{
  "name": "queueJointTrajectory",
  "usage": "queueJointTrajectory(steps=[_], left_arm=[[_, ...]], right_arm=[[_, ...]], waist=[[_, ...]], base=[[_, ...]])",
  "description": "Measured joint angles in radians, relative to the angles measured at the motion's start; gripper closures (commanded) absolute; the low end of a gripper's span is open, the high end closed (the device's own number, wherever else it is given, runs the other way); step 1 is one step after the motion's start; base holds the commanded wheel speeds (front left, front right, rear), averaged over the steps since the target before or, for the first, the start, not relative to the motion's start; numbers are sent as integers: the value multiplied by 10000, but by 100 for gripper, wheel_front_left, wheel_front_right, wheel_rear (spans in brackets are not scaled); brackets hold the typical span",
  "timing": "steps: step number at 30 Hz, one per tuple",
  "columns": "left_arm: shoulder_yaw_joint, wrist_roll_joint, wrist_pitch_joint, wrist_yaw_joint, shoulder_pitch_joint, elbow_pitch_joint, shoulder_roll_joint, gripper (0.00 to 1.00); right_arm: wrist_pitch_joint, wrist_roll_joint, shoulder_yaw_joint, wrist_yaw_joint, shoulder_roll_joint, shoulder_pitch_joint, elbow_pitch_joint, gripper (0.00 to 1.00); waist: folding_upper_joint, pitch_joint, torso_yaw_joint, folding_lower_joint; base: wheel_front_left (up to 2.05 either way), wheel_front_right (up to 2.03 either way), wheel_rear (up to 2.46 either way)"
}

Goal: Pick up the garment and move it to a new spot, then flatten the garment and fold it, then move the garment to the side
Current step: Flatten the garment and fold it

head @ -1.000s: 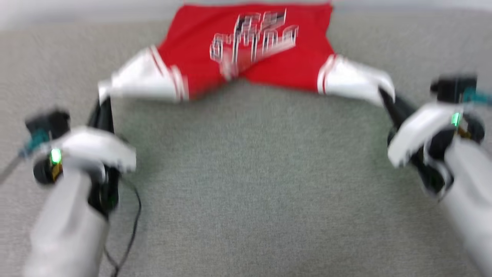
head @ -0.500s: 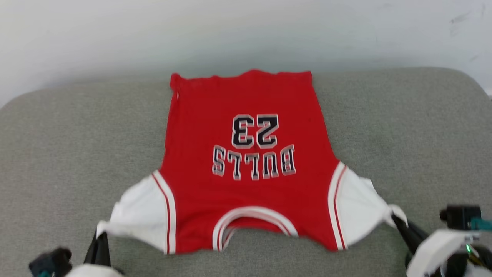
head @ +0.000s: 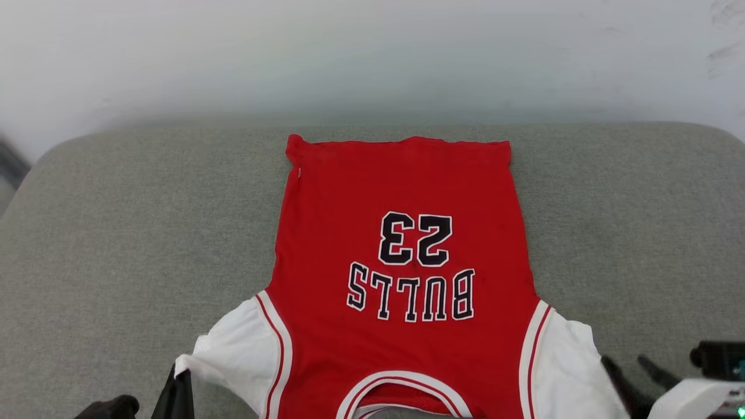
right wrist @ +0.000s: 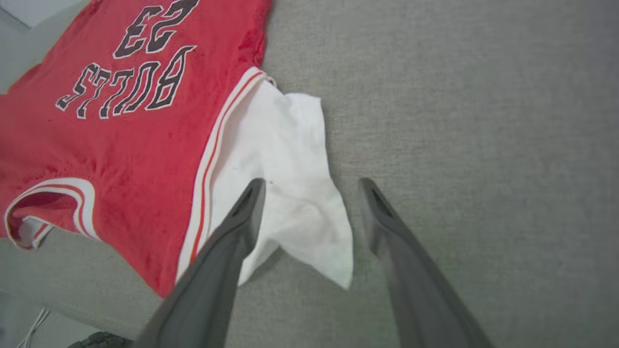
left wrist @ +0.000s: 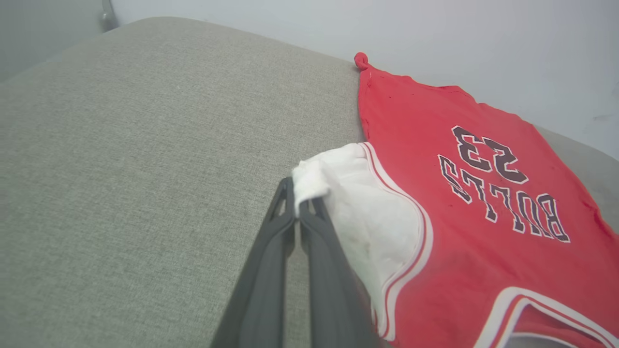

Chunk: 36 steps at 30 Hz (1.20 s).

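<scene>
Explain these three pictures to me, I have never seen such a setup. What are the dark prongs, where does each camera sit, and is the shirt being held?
This is a two-armed robot, and the dark prongs are its gripper fingers. The wide picture comes from a camera on its head, looking down at a grey cushion. A red jersey lies spread on it, print up, collar toward the robot. The other two pictures come from cameras on the wrists, each looking along that arm's own fingers. In the left wrist view the left gripper is shut on the corner of the left white sleeve. In the right wrist view the right gripper is open, and the right white sleeve lies between its fingers, not pinched.
</scene>
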Motion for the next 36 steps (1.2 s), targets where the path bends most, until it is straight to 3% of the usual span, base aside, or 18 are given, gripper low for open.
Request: queueJointTrajectory(steps=[6, 13, 20, 24, 34, 35, 36], left_arm=[[-301, 504, 132, 165, -615, -943, 138, 100], [-756, 1012, -4, -52, -1924, -1561, -48, 100], [-1074, 1204, -506, -468, -3166, -1620, -541, 100], [-1289, 1290, -694, -773, -3753, -1453, -805, 100], [-1390, 1363, -972, -1294, -4551, -932, -1262, 100], [-1384, 1365, -976, -1335, -4578, -882, -1296, 100], [-1369, 1377, -984, -1356, -4615, -821, -1310, 100]], right_arm=[[-184, -669, -1473, -2, 650, -1991, -372, 0], [476, -855, -1900, -2, 127, -5902, 1597, 0], [2069, -713, -1104, 0, -895, -9402, 3262, 0], [3551, -711, -978, 0, -1290, -10888, 4190, 0], [6121, -1147, -1273, 0, -1300, -12587, 5511, 0], [6316, -1177, -1392, 0, -1289, -12688, 5591, 7], [6489, -1300, -1386, 0, -1294, -12737, 5582, 68]], waist=[[0, 485, 262, 1], [0, 1744, 786, 3], [0, 3300, 1548, 5], [0, 4175, 2022, 5], [0, 5722, 2964, 4], [0, 5795, 3018, 4], [0, 5847, 3057, 3]], base=[[0, 0, 0], [0, 0, 0], [0, 0, 0], [0, 0, 0], [0, 0, 0], [0, 0, 0], [0, 0, 0]])
